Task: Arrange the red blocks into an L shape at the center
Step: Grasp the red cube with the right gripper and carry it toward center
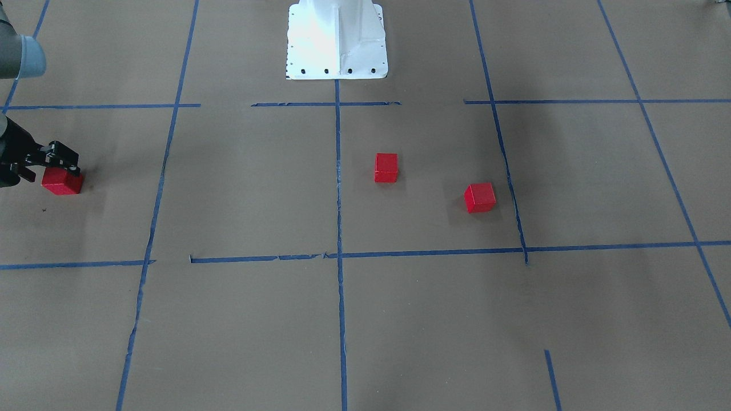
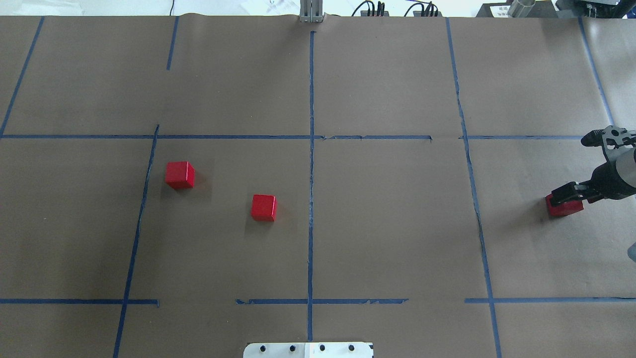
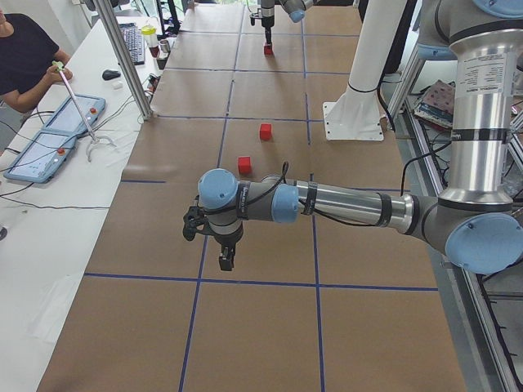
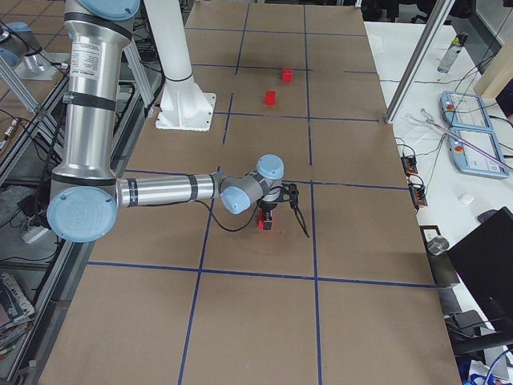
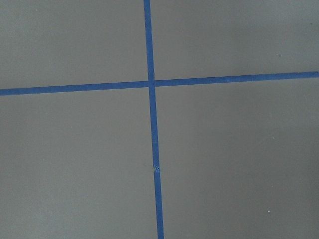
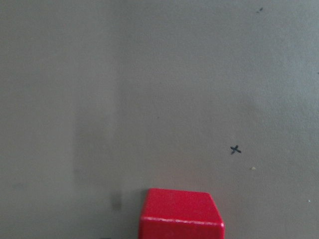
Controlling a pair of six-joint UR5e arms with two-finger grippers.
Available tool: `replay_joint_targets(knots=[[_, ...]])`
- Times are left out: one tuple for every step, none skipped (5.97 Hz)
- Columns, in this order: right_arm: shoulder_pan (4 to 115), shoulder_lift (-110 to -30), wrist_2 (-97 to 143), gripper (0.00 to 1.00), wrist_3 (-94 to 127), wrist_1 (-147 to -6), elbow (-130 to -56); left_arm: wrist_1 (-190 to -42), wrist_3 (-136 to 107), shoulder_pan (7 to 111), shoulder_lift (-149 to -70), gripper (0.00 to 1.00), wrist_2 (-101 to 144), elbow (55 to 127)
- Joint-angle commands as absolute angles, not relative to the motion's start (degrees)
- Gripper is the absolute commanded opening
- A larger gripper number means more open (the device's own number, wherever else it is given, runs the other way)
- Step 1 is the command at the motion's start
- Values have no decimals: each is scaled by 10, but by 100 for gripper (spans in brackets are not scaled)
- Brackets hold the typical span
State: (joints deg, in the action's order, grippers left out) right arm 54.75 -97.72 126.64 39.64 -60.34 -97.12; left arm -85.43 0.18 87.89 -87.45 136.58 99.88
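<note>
At the right edge of the brown papered table (image 2: pixel 397 238), the right gripper (image 2: pixel 566 194) sits over one small matte red cube (image 2: pixel 564 208), jaws wide open, well apart from the other two cubes (image 2: pixel 263 207); off-centre closure could twist or eject it.

Inner block (image 2: pixel 263 207) just left of centre line (image 2: pixel 310 238), outer block (image 2: pixel 180 174) farther left, third block (image 2: pixel 566 209) far right — under right gripper (image 2: pixel 566 194)
</note>
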Motion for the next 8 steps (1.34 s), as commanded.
replay_joint_targets(knots=[[542,-976,1264,42,396,-604,-967,-854,1,879,-875,100,1366,1005],[543,-976,1264,2,395,-603,-973,-854,1,879,-875,100,1366,1005],[544,-979,1266,0,395,-607,-1003,-854,2,880,-875,100,1366,1014],[543,-976,1267,0,397,-612,-1038,-854,3,880,-871,100,1367,1027],[537,-962,1270,0,416,-612,-1061,-854,3,880,-867,100,1367,1037],[487,-923,1264,0,518,-612,-1076,-854,3,880,-866,100,1366,1037],[439,-855,1257,0,625,-613,-1076,-855,4,879,-867,100,1366,1038],[386,-806,1236,0,683,-613,-1073,-854,4,878,-867,100,1366,1038]])
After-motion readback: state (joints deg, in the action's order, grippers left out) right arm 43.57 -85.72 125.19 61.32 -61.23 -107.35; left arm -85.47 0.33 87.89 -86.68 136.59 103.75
